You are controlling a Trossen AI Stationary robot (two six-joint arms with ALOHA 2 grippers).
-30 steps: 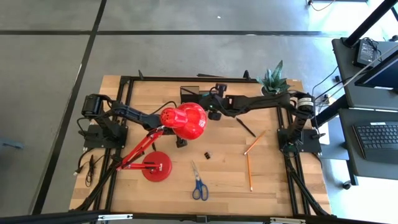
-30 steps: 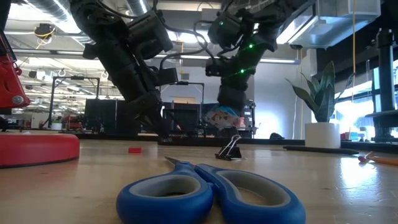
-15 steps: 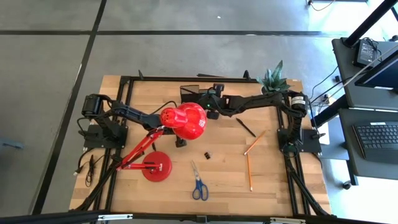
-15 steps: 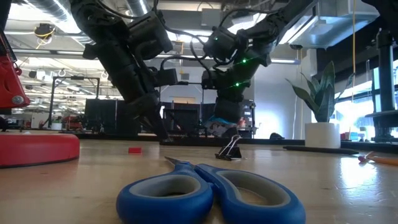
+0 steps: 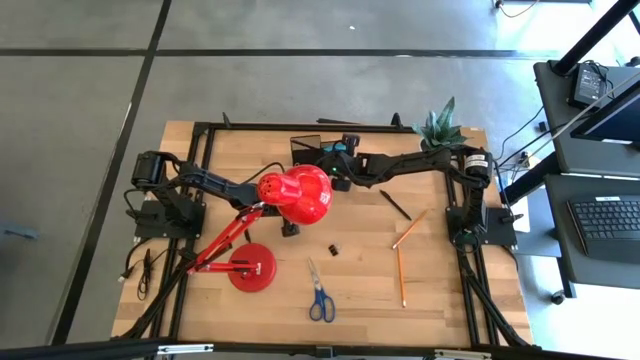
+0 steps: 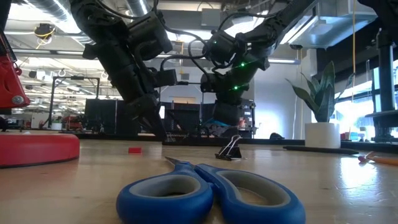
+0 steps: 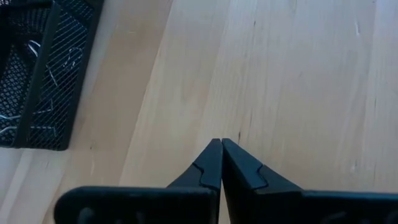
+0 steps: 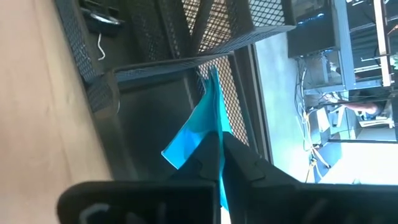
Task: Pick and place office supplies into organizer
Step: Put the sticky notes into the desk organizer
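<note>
1. The right claw (image 8: 219, 146) is clenched on a thin blue sheet (image 8: 198, 134), held over the black mesh organizer (image 5: 306, 148) at the upper centre of the high view. In the right wrist view the sheet's tip stands against the mesh wall of a compartment.
2. The left claw (image 7: 221, 149) is clenched on nothing, its tips pressed together just above bare wood, with a corner of the organizer off to the upper left of the left wrist view. In the high view it is mostly hidden under the red lamp head (image 5: 297, 193).
3. Blue-handled scissors (image 5: 319, 292) lie at the lower centre of the worktop (image 5: 360, 270); in the low view they fill the foreground.
4. A small black binder clip (image 5: 333, 249) sits at mid-frame, above the scissors and apart from them.
5. Two wooden pencils (image 5: 402, 262) lie at right of centre, one diagonal, one nearly vertical.
6. A black pen (image 5: 395, 205) lies just above them, below the right arm.
7. A potted plant (image 5: 440, 128) stands at the upper right, and the round red lamp base (image 5: 252, 268) at the lower left.
</note>
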